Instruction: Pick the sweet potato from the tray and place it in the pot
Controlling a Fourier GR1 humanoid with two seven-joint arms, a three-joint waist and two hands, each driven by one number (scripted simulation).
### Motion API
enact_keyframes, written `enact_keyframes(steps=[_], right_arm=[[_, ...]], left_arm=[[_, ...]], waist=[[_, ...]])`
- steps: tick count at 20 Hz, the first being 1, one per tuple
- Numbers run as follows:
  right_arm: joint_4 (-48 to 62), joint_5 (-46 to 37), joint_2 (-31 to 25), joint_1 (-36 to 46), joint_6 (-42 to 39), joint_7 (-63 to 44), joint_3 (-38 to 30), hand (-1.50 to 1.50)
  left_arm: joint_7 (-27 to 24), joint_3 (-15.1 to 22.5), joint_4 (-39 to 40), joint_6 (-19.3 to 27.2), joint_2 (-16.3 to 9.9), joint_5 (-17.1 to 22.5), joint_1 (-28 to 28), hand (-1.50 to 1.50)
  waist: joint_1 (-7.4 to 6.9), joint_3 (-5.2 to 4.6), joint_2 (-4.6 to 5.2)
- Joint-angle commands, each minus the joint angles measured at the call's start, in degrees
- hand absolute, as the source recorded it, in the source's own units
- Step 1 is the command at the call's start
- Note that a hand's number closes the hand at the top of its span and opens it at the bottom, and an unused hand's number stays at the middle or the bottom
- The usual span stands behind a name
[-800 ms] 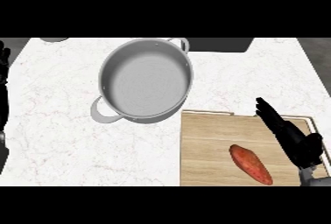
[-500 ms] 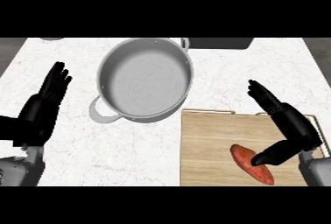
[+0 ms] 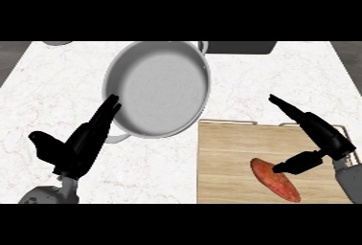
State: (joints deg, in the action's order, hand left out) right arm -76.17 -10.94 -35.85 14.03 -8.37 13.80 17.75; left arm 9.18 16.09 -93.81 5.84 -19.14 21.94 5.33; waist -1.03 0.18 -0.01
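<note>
Your right hand (image 3: 322,139) is open over the tray (image 3: 226,158) — thumb at the sweet potato (image 3: 272,181), prob. touching. Left hand (image 3: 78,146) open, fingers straight — beside the pot (image 3: 159,88).

The left hand (image 3: 79,143) hides the pot's (image 3: 157,88) near handle.

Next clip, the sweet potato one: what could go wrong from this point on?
1. The right hand has only its thumb at the sweet potato, fingers straight above it, so a grasp may slip or push the potato along the tray.
2. The left hand lies open against the pot near its handle; it might nudge the pot.
3. The pot stands to the tray's upper left, so the carry must clear its rim.
</note>
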Motion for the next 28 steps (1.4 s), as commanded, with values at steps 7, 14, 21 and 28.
enact_keyframes(steps=[7, 14, 21, 28], right_arm=[[-20.2, 2.9, -13.0, 1.2, -15.5, -12.9, -3.2, -1.5], [-29.3, 18.4, -19.9, 1.2, -29.2, -31.0, -9.2, -1.5], [-38.3, 29.0, -16.3, 0.3, -27.9, -50.6, -10.0, -1.5], [-41.1, 20.2, -7.0, -3.5, -26.5, -51.2, -5.0, -1.5]], left_arm=[[2.9, 0.0, 2.5, -2.0, 2.0, 1.7, -1.6, 0.0], [5.0, -0.6, -3.1, -2.8, 0.5, 2.0, -5.1, 0.0], [3.8, -1.2, 1.3, -4.2, 2.7, 0.5, -3.4, 0.0], [2.4, -0.1, 1.7, -5.8, 5.7, -1.7, -4.6, 0.0]], waist=[[2.32, -0.31, -0.31], [1.96, -0.3, -0.44], [1.59, -0.26, -0.15], [1.11, -0.19, 0.02]])
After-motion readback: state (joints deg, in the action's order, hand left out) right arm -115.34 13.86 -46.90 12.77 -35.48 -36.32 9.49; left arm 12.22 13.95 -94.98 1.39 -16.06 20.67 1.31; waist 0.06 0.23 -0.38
